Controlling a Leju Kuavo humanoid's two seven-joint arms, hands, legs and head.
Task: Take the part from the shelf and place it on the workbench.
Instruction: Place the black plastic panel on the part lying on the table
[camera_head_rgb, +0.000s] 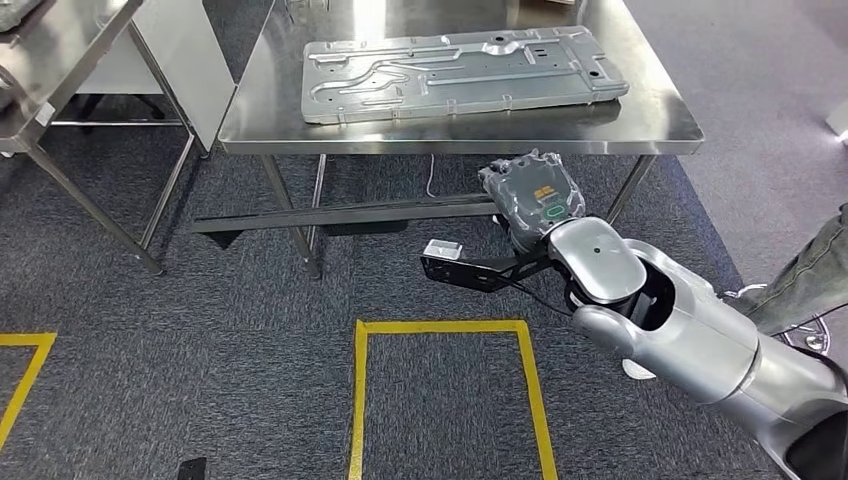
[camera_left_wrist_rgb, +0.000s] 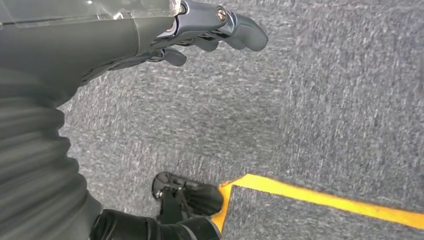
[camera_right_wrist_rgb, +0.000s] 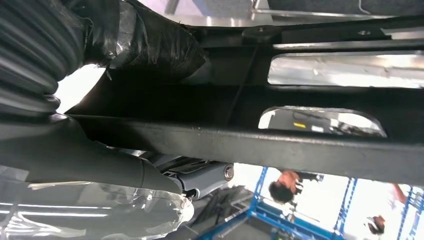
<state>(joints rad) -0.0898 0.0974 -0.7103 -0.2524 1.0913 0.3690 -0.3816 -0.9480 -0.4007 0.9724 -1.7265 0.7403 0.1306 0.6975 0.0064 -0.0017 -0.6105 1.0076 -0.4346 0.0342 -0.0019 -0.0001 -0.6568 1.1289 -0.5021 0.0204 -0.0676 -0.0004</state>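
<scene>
A long black metal part (camera_head_rgb: 340, 213) with cut-outs is gripped at its right end by my right hand (camera_head_rgb: 535, 195). It stretches leftward in front of the steel workbench (camera_head_rgb: 270, 110), lower in the picture than the bench's front edge. Up close in the right wrist view, the black part (camera_right_wrist_rgb: 300, 145) crosses the frame with my right hand (camera_right_wrist_rgb: 100, 165) wrapped against it. My left hand (camera_left_wrist_rgb: 200, 35) hangs over the carpet with its fingers loosely apart and nothing in them.
A large grey stamped panel (camera_head_rgb: 460, 70) covers much of the workbench top. A steel shelf frame (camera_head_rgb: 40, 70) stands at the left. Yellow tape (camera_head_rgb: 440, 326) marks a box on the carpet. A person's leg (camera_head_rgb: 810, 275) is at the right edge.
</scene>
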